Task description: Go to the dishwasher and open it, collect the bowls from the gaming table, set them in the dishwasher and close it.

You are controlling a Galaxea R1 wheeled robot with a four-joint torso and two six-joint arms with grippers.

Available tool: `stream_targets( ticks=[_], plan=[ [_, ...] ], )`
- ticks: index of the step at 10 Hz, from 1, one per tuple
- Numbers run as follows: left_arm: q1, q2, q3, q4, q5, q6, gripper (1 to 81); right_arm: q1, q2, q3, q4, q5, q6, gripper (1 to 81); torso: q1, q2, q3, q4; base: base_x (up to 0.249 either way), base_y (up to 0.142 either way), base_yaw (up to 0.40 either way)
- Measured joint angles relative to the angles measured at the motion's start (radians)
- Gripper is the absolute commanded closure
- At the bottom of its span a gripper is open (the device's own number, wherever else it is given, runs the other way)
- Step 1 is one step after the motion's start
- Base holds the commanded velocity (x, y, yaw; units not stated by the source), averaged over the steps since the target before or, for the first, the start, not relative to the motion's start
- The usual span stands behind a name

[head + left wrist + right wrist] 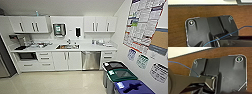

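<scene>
fingers: cannot tell for either gripper | dishwasher (91,60): door closed, under the counter, right of the sink (67,46) | bins (120,75): three lidded along the right wall; contents hidden

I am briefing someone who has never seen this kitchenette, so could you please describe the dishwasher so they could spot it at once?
Find the white counter along the back wall and its steel sink. The dishwasher sits under the counter just right of the sink, shut. It is the one stainless-steel front among white cabinet doors and drawers.
</scene>
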Motion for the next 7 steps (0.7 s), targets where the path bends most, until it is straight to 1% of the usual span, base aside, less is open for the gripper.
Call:
stream_targets(
  ticks=[7],
  plan=[
    [0.001, 0.000, 0.000, 0.000, 0.000, 0.000, 1.0, 0.004, 0.003, 0.000, 0.000, 0.001, 0.000, 1.0, 0.000, 0.000, 0.000, 0.000, 0.122, 0.000, 0.000]
  ],
)
